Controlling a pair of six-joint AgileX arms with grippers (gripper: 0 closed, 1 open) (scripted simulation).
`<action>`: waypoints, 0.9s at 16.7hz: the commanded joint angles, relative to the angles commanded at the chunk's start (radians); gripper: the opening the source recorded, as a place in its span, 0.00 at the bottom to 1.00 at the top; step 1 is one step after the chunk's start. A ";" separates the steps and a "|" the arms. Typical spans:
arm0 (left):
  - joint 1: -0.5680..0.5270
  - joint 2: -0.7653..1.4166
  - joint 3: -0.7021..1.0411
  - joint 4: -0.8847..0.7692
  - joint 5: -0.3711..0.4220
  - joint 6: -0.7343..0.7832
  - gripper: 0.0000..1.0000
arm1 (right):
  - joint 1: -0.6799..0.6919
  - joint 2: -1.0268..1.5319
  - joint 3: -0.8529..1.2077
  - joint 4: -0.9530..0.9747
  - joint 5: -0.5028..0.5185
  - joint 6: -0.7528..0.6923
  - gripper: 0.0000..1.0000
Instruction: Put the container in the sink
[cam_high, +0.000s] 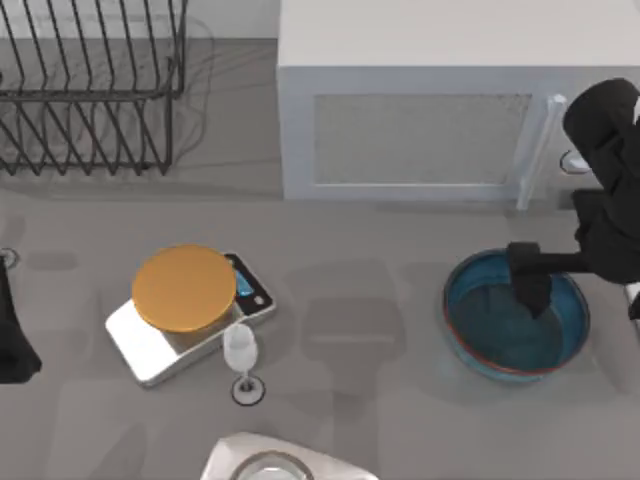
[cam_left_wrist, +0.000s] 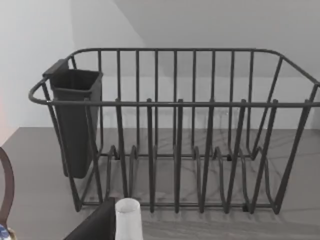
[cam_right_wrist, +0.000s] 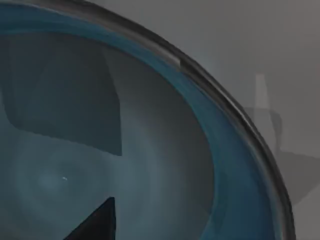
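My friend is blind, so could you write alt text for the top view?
A black right gripper reaches down into a large, deep blue glazed bowl on a grey table. To the left stand an orange disc on a silver scale and a small clear stemmed glass.

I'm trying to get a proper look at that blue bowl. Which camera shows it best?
The top view: the whole blue bowl sits on the table's right side, with the right pincer over it. The right wrist view shows just part of its inside and rim up close. The left wrist view looks at the dish rack instead.
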 joint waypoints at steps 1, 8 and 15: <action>0.000 0.000 0.000 0.000 0.000 0.000 1.00 | 0.000 0.011 -0.015 0.022 0.000 0.000 1.00; 0.000 0.000 0.000 0.000 0.000 0.000 1.00 | 0.000 0.019 -0.024 0.036 0.000 0.001 0.85; 0.000 0.000 0.000 0.000 0.000 0.000 1.00 | 0.000 0.019 -0.024 0.036 0.000 0.001 0.32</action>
